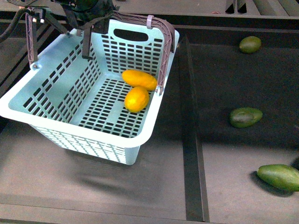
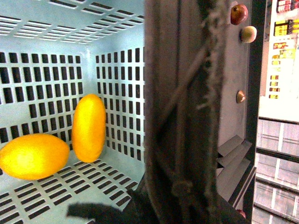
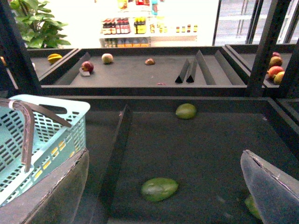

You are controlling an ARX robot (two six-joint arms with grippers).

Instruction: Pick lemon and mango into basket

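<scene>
I see my left hand (image 1: 86,39) pinching the basket (image 1: 56,88) handle (image 1: 161,35), mango (image 1: 139,79) touching lemon (image 1: 136,99) inside, right hand (image 3: 163,186) spread over avocados (image 3: 160,189)

The basket (image 1: 56,100) sits at the left of the bench (image 1: 163,186); inside, by its right wall, the mango (image 1: 139,79) lies just behind the lemon (image 1: 136,99) — touching. Three avocados (image 1: 245,117) lie to the right — apart.

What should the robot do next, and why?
Probably just pull both arms back and stop. The lemon and the mango already lie touching inside the basket, and the right gripper hangs open and empty over green fruit.
</scene>
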